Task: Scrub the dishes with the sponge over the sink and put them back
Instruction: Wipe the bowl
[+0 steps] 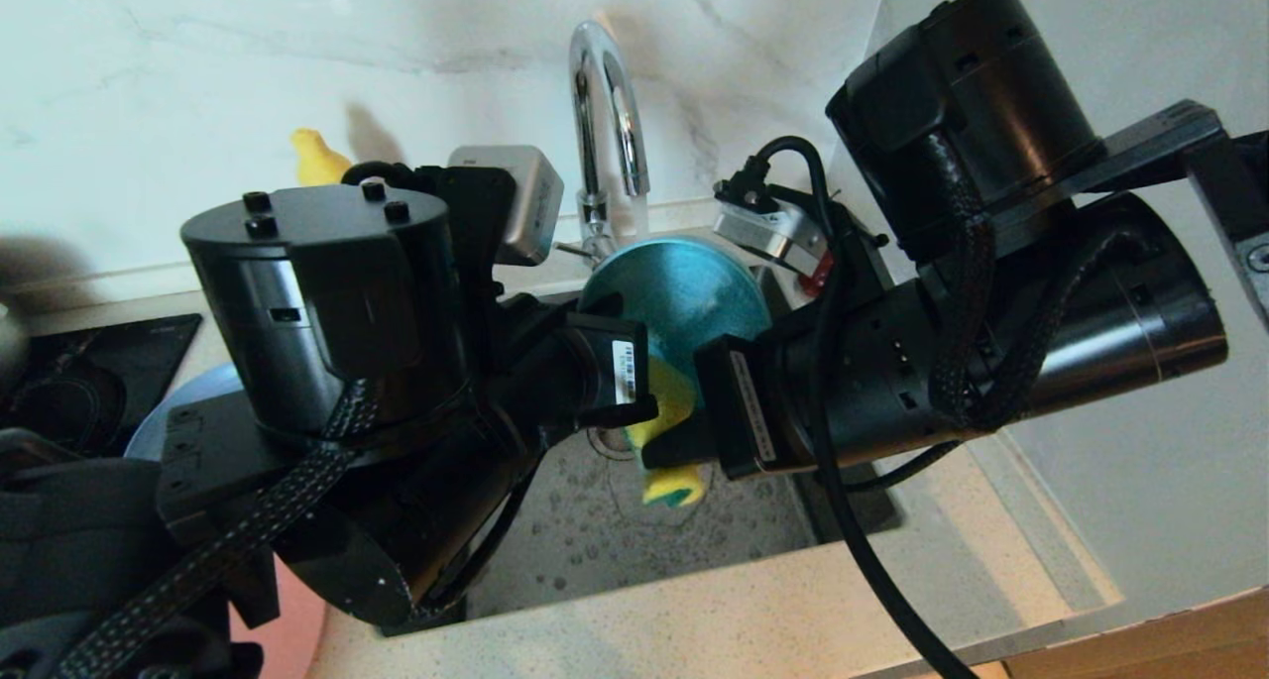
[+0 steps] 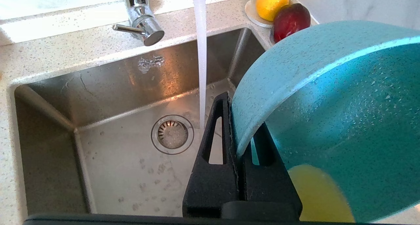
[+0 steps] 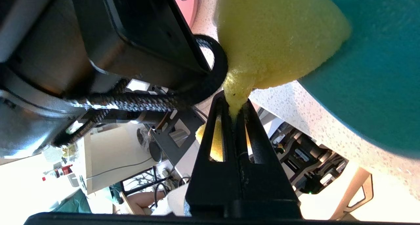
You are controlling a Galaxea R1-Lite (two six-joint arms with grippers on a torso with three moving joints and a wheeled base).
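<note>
Far left, on the desk: black stovetop [image 1: 94, 372]. Just beside it the grey-blue plate [image 1: 183, 401] shows part of its rim behind the left arm; the pink plate [image 1: 288, 610] lies nearer, mostly hidden under that arm.

Left tool [image 2: 233, 133]: clenched on the rim of the teal bowl [image 2: 344, 120], one finger inside the wall and one outside. Bowl is held tilted on edge over the sink [image 2: 108, 87], hollow side facing the left wrist camera, its surface speckled with droplets.

Sink: steel basin, round strainer drain [image 2: 172, 134] in the floor, scattered water spots. Faucet [image 1: 605, 124] stands at the back edge; a stream of water [image 2: 200, 60] runs straight down and lands near the drain, just beside the bowl's rim, not visibly on the bowl.

Right tool [image 3: 233, 115]: clenched on the sponge [image 3: 279, 37], pinching the yellow foam to a thin neck between the fingers. The wide end of the sponge is pressed against the bowl's teal surface. In the head view the sponge hangs between the two tools, below the bowl, over the basin.

Behind the sink's far corner: a small white saucer [image 2: 254, 16] carrying a yellow pear [image 2: 272, 1] and a dark red fruit [image 2: 291, 20], touching each other.
</note>
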